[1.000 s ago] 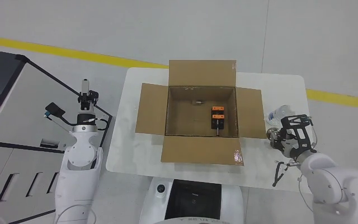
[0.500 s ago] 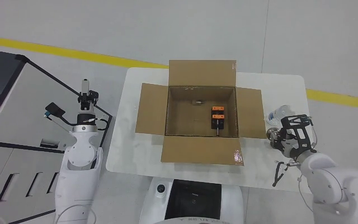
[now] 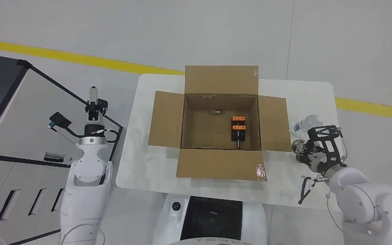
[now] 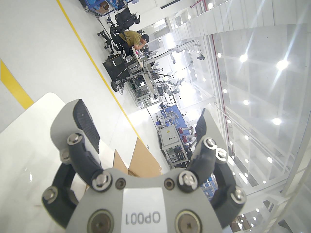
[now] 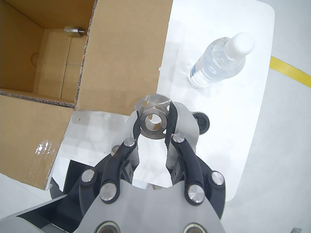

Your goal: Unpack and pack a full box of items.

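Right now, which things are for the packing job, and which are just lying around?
For the job: box; flange in the right pincer; orange part and small cylinder in the box; bottle beside it, probably unpacked.
Just there: table; floor line; open left pincer, holding nothing.

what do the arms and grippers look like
The left arm and right arm have rounded white shells. The left gripper and right gripper have silver bodies, black linkages, grey fingers and black ribbed pads. The left bears a white label.
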Available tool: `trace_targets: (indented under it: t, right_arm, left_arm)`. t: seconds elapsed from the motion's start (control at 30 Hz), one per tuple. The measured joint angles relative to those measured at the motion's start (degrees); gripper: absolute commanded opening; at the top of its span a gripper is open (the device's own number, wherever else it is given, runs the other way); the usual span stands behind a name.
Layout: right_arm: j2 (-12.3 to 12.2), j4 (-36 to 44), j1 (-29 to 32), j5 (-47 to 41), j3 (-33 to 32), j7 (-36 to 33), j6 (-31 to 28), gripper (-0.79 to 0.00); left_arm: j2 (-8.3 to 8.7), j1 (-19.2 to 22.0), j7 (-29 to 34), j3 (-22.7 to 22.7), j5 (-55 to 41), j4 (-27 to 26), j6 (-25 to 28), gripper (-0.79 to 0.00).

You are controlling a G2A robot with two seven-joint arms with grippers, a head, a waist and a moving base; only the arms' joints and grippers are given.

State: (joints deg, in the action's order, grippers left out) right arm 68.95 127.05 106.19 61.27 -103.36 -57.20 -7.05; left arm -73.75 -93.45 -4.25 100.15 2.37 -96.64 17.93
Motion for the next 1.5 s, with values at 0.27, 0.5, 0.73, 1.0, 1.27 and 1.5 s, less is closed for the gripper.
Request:
trace_targets:
  t: [0.27,0.5,0.73,1.0,1.27,1.5]
  right_arm:
    - [0.03,-0.89,0.61,1.31,0.01,2.26,1.07,-0.785]
    - [-0.03,-1.35,3.74,1.24,-2.93,3.89,2.12,-0.785]
    - [-0.25,-6.29,6.21,-1.0,-5.72,2.58,0.16,-0.785]
    - [-0.3,-10.12,7.77,0.77,-3.57,2.95,-0.34,-0.785]
    - [-0.2,-17.0,3.67,4.44,2.78,5.18,0.86,-0.785]
    - [-0.07,-22.55,-0.68,6.09,6.65,6.94,2.27,-0.785]
  left_arm:
    - [0.0,0.0,0.0,0.0,0.0,0.0,0.0,0.0]
    - [0.0,0.0,0.0,0.0,0.0,0.0,0.0,0.0]
    - [0.0,0.0,0.0,0.0,0.0,0.0,0.0,0.0]
    - [0.0,0.0,0.0,0.0,0.0,0.0,0.0,0.0]
    - [0.0,0.0,0.0,0.0,0.0,0.0,0.0,0.0]
    - [0.0,0.0,0.0,0.0,0.0,0.0,0.0,0.0]
